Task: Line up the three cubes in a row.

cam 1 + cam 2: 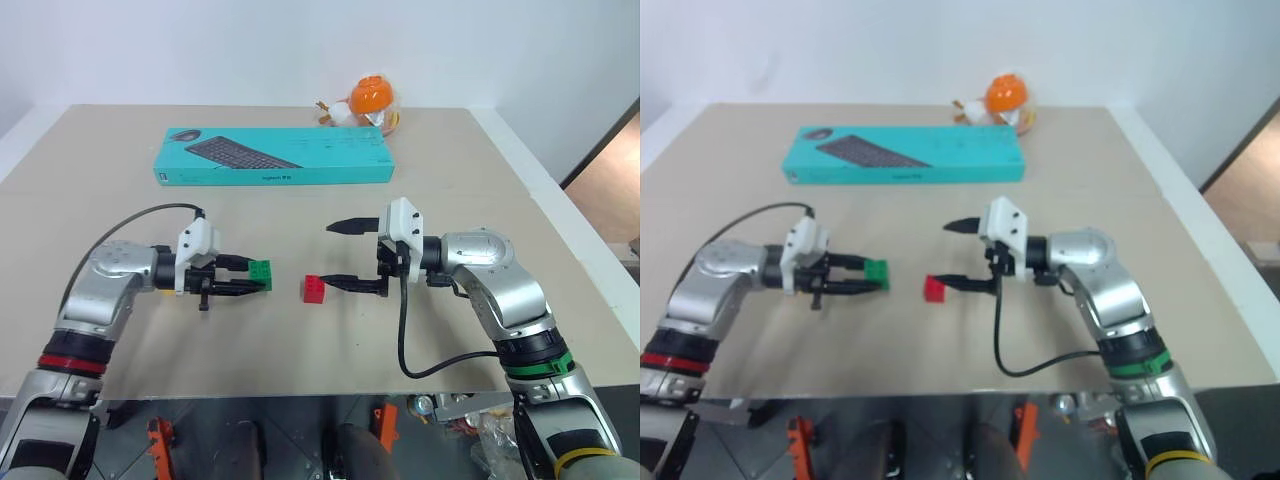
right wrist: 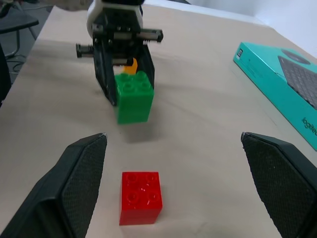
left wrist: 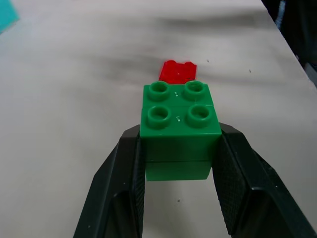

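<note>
Green cube pinched flat-sided in left gripper, just above table, near red cube. Right gripper wide open, empty. Looks light, rigid, slick plastic.

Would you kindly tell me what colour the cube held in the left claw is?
Green cube, clearest in the left wrist view.

Between our left tool, clamped on the green cube, and our spread right tool, only the red cube blocks the worktop. The teal box stands well behind.
</note>
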